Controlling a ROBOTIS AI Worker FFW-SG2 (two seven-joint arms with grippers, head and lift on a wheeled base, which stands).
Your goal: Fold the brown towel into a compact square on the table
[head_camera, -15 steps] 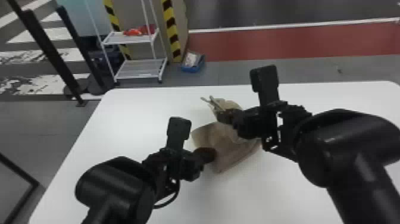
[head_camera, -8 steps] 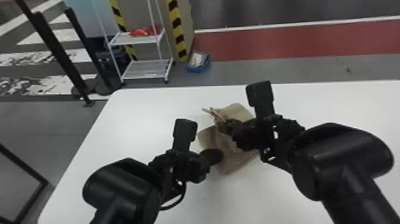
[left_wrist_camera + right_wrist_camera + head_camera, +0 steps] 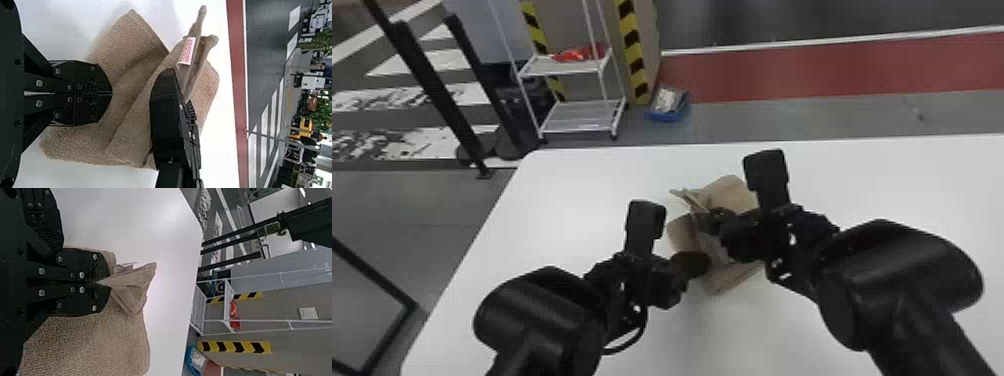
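The brown towel point(image 3: 732, 192) lies bunched and partly folded on the white desk point(image 3: 572, 200), in from the far edge and well to the right of the far left corner. The right end effector point(image 3: 704, 218) is closed, gripping a raised fold of it. The left end effector point(image 3: 699, 262) is closed too, its tips together against the cloth nearer the desk's near side; whether it pinches any is hard to say. A white tag point(image 3: 187, 51) hangs on the towel. Beyond the far edge, a blue bin point(image 3: 668, 116) sits on the floor.
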